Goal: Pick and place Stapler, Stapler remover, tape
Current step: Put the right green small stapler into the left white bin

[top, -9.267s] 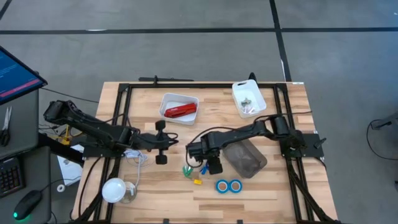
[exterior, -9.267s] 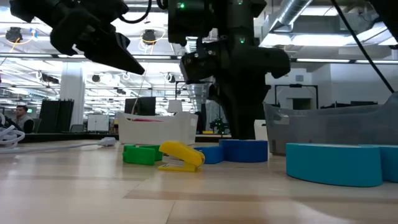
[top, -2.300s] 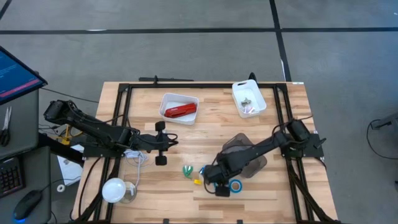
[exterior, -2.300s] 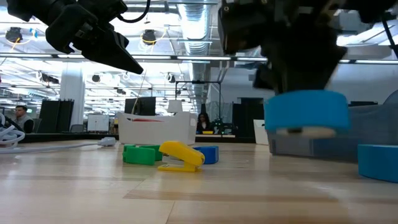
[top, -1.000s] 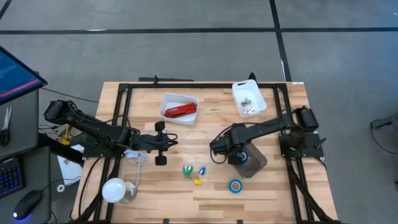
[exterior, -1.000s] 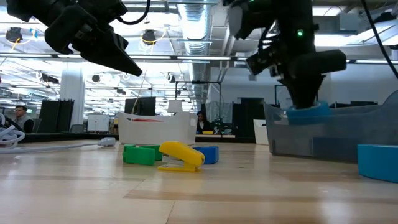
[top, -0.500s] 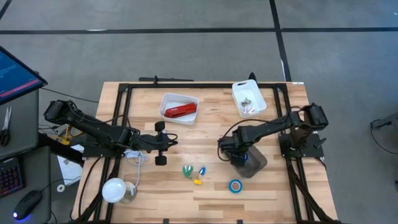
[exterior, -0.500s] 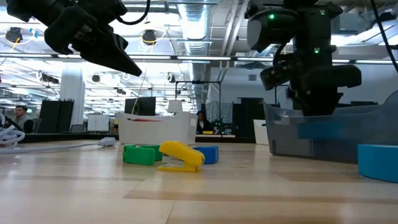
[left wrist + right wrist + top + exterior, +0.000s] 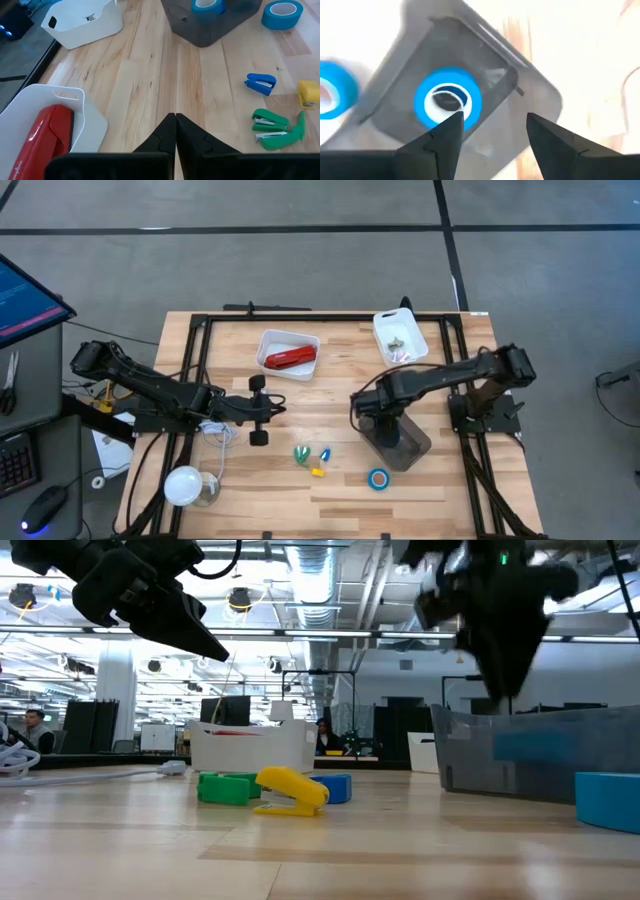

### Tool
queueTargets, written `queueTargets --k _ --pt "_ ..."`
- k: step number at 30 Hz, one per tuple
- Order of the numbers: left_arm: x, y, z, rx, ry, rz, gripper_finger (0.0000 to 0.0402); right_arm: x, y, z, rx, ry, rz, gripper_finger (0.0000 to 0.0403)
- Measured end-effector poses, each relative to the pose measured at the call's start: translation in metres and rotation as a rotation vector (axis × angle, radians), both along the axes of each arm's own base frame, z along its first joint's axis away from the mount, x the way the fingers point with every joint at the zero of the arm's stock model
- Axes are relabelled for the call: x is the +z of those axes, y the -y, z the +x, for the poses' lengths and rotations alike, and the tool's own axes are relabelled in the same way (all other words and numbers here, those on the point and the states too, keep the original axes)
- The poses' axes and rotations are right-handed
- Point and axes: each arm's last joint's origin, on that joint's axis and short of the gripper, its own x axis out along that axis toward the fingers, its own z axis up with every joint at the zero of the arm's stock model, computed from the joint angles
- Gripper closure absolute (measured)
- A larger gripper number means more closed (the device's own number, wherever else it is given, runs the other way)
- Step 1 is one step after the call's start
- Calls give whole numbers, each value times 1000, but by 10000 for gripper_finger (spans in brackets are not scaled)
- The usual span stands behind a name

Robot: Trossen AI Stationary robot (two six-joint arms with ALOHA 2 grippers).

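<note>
A blue roll of tape (image 9: 378,478) lies flat on the near part of the wooden table (image 9: 440,490), just on the near side of a grey bin (image 9: 410,448). To its left sit three small pieces close together: a yellow one (image 9: 317,472) nearest, then a green one (image 9: 301,453) and a blue one (image 9: 325,453). Inside the grey bin a second blue roll (image 9: 448,99) rests on the floor, and the right gripper (image 9: 492,127) hangs above it with its fingers spread apart, holding nothing. At mid-table on the left, the left gripper (image 9: 175,125) waits above the bare wood with its fingers pressed together. Farther back, the red stapler (image 9: 290,359) lies in a white tray (image 9: 268,340) left of centre. Another white tray (image 9: 383,326) sits at the far right, holding a few small items too small to identify.
</note>
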Motion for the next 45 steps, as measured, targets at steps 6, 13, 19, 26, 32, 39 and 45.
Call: queueTargets --k 6,13,19,26,32,39,45 --pt "0 0 0 13 7 -21 400 50 -4 0 141 201 -6 240" --pt "1 0 0 26 21 -46 400 97 -15 -31 293 735 -129 364" --pt "2 1 1 15 33 -55 400 89 -13 -52 322 1104 -154 384" --pt "3 3 2 -32 43 -102 400 18 1 -60 268 1064 -205 365" --pt "4 8 1 -67 40 -77 400 -35 7 -69 199 1306 -222 399" --pt "14 19 3 -152 53 -8 400 -39 18 -78 109 1511 -242 387" --pt "24 27 6 -223 44 195 400 -39 31 -77 58 1501 -286 391"
